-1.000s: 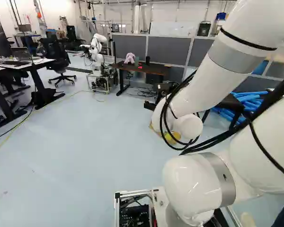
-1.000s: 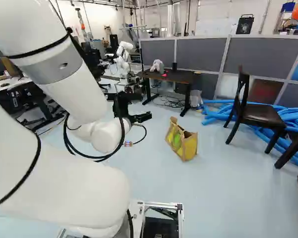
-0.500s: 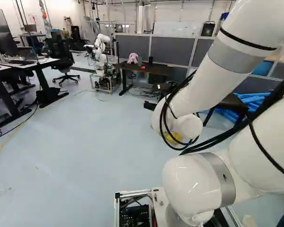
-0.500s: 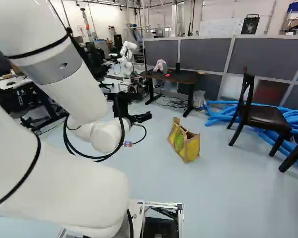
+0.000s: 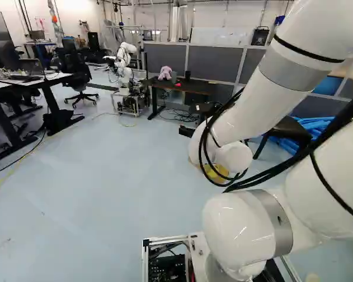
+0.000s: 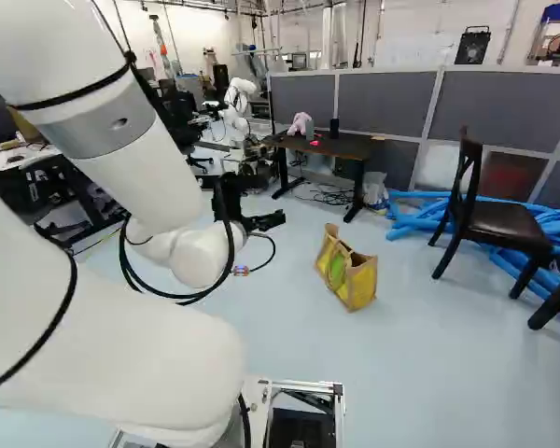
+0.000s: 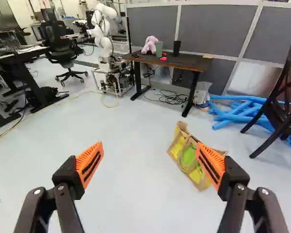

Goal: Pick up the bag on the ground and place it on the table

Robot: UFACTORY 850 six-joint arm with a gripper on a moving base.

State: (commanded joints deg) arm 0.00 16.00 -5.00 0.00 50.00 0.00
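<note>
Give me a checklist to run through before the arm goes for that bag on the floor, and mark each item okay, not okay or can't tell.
1. Fingers apart, ready to take something: ok, they stand wide open.
2. Bag on the floor, in sight: ok.
3. Bag lined up midway between the fingers: not ok, it lies ahead and off to one side, partly hidden by one finger.
4. Bag standing apart from the chair: ok.
5. Bare stretch on the table beside the dark cup: ok.
6. Bag light enough to lift: cannot tell.
</note>
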